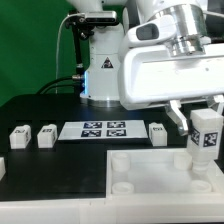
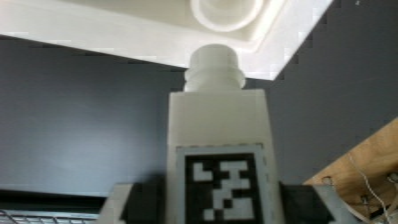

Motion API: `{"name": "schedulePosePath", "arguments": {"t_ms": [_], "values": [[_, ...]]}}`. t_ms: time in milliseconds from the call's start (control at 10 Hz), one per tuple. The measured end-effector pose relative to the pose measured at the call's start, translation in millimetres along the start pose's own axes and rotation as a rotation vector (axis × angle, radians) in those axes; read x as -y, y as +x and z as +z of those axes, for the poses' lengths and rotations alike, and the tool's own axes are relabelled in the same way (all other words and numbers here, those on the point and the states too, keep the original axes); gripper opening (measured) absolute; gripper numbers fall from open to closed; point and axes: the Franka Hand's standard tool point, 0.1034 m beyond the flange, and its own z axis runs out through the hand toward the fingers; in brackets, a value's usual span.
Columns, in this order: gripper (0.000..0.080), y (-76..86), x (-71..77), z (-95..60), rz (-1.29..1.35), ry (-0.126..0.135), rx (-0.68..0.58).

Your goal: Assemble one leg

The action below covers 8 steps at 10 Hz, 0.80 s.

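The black table (image 1: 30, 110) carries the white tabletop (image 1: 150, 192) at 6 o'clock in the exterior view. The marker board (image 1: 103, 129) lies just beyond it toward 12 o'clock. Three spare legs rest on the table: two (image 1: 20, 135) (image 1: 45, 135) at 9 o'clock of the board and one (image 1: 157, 132) at 3 o'clock. The gripper (image 1: 203, 122) stands at 3 o'clock of the frame. Its fingers (image 2: 125, 205) are clamped on the tagged end of the leg (image 1: 205, 140), which is held upright and peg-down over the tabletop's corner socket (image 1: 202, 166). In the wrist view the peg tip (image 2: 214, 62) appears short of the socket ring (image 2: 231, 12) and not centred on it, and contact cannot be confirmed. Risk, as judged: lowering from this offset would land the peg on the socket rim. That could tilt the leg in the grip, jam it, or push the unclamped tabletop across the table. A tilted leg would also seat or thread crooked.
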Motion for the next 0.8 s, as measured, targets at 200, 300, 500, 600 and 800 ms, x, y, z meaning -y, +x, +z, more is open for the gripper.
{"name": "schedulePosePath", "arguments": {"t_ms": [200, 300, 500, 600, 800], "values": [[0.0291, -10.1, 8.1, 6.0, -0.007, 0.007, 0.009], [0.0291, -12.0, 9.2, 7.1, -0.008, 0.009, 0.012], [0.0291, -15.9, 8.9, 9.1, -0.007, 0.009, 0.019], [0.0291, -16.9, 7.5, 9.7, -0.009, 0.008, 0.02], [0.0291, -20.7, 3.2, 12.0, -0.013, 0.005, 0.027]]}}
